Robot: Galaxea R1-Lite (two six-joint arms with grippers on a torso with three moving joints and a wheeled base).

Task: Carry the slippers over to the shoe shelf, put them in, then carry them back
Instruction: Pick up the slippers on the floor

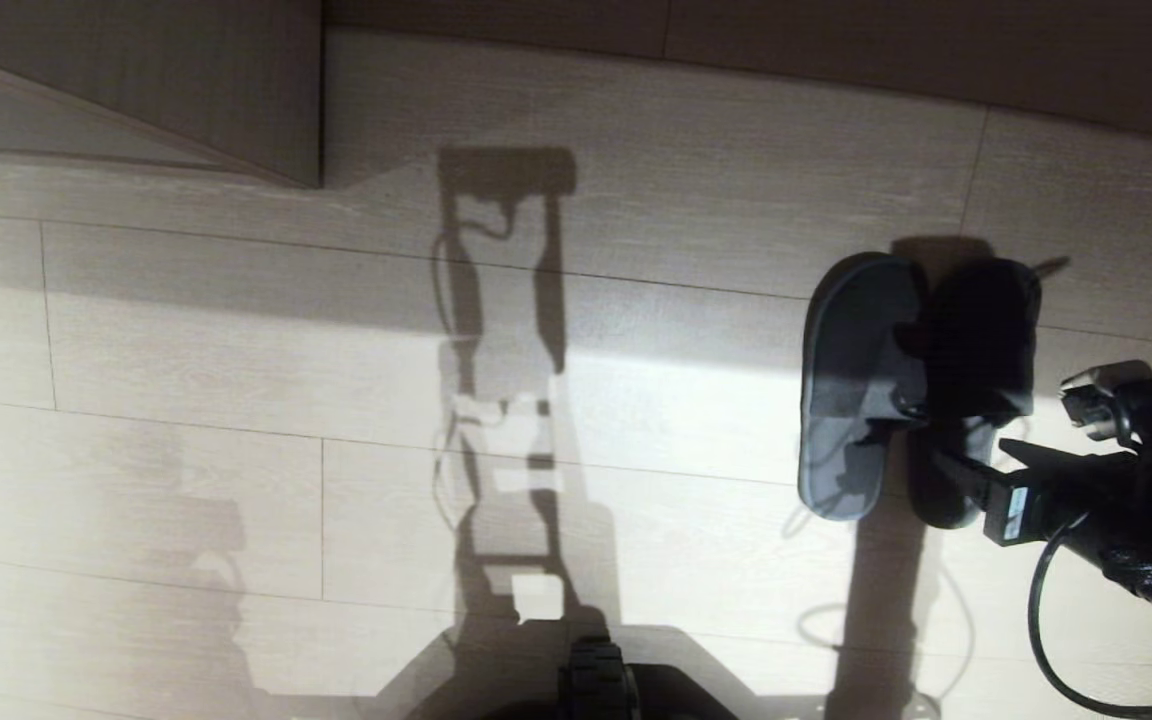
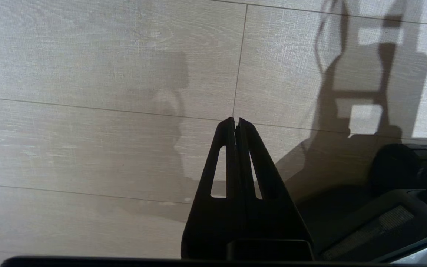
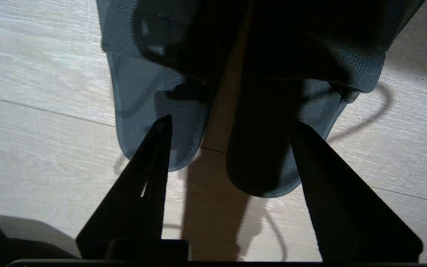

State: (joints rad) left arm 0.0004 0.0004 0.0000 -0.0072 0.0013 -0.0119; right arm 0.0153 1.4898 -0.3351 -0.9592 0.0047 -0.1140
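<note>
Right gripper (image 3: pixel 232 129), jaws spread, hangs at the slippers' (image 3: pixel 154 92) heels (long axes running straight ahead); left gripper (image 2: pixel 235 120) clenched, parked.

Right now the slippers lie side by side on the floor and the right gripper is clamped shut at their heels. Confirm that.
Not quite. The slippers lie side by side on the floor, but the right gripper is open at their heel ends, fingers spread apart, gripping nothing. The right wrist view shows it.
</note>
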